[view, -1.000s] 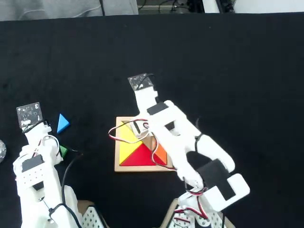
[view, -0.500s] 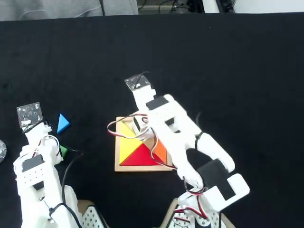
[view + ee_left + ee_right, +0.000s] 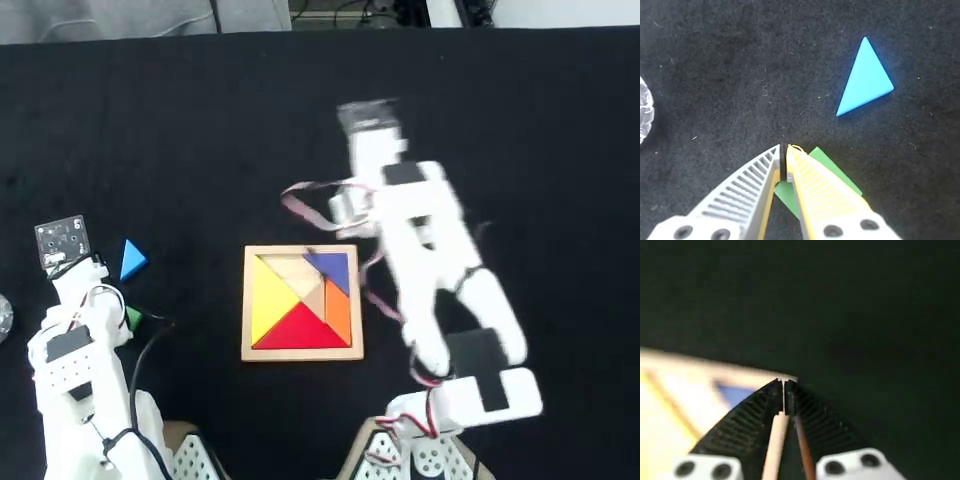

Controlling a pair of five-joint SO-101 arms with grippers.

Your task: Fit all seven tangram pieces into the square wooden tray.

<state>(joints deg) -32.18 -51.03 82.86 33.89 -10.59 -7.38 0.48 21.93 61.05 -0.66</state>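
The square wooden tray (image 3: pixel 246 352) lies mid-table. Inside it are a yellow triangle (image 3: pixel 264 302), a red triangle (image 3: pixel 297 329), an orange piece (image 3: pixel 340 318), a blue piece (image 3: pixel 332 266) and a wood-coloured triangle (image 3: pixel 300 276). My right gripper (image 3: pixel 784 383) is shut with nothing in it, up off the table beside the tray's far right corner (image 3: pixel 788 378); its arm (image 3: pixel 420 215) is blurred. A light blue triangle (image 3: pixel 131 258) (image 3: pixel 865 80) and a green piece (image 3: pixel 134 319) (image 3: pixel 836 173) lie on the cloth at the left. My left gripper (image 3: pixel 783 148) is shut, empty, over the green piece.
A black cloth (image 3: pixel 500 120) covers the whole table. A shiny round object (image 3: pixel 4 315) (image 3: pixel 644 117) sits at the left edge, near my left arm (image 3: pixel 70 350). Both arm bases stand at the near edge.
My right arm has swung up and away from over the tray toward the back right, uncovering the pieces in it. The left arm has kept still.
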